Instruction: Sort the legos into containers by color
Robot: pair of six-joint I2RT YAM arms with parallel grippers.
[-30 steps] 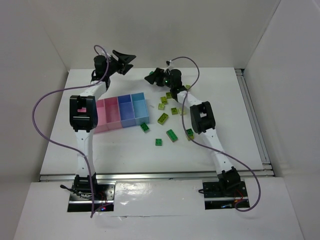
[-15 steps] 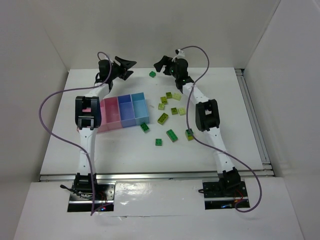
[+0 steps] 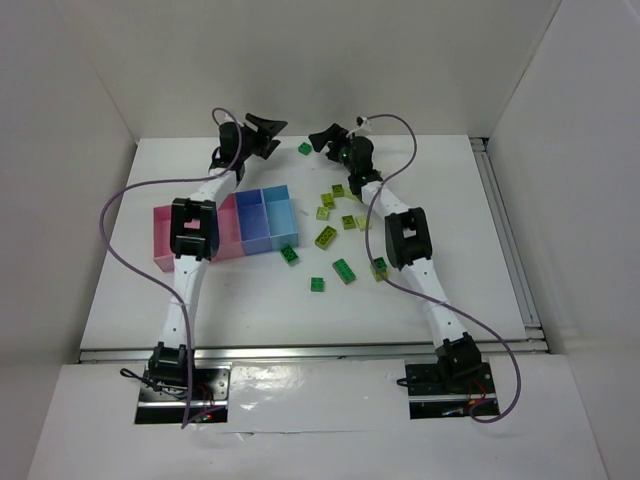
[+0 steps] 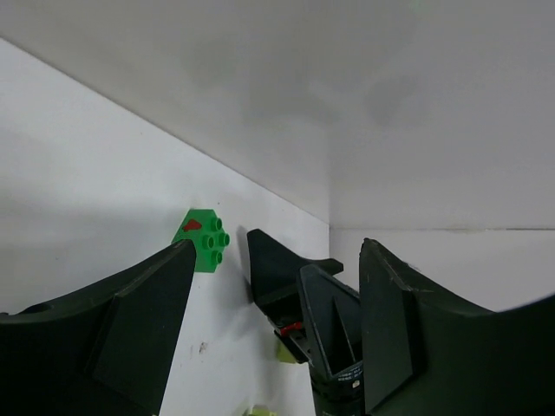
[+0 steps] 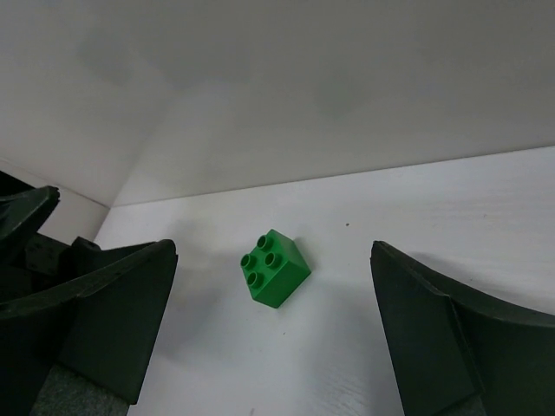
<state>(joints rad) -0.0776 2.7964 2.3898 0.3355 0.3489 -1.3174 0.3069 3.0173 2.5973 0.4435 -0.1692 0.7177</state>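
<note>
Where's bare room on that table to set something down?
Bare: the near table strip before the containers, and the right side between right arm and rail. Crowded: the middle, strewn with legos, and the far edge, where left gripper and right gripper flank a green lego.

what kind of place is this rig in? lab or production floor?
Likely a lab test cell: a white table boxed in by plain white panels, left arm and right arm bolted at its near edge, with lego bricks and sorting bins laid out.

Pink bins [image 3: 162, 240] partly behind left arm [image 3: 192, 230]
</note>
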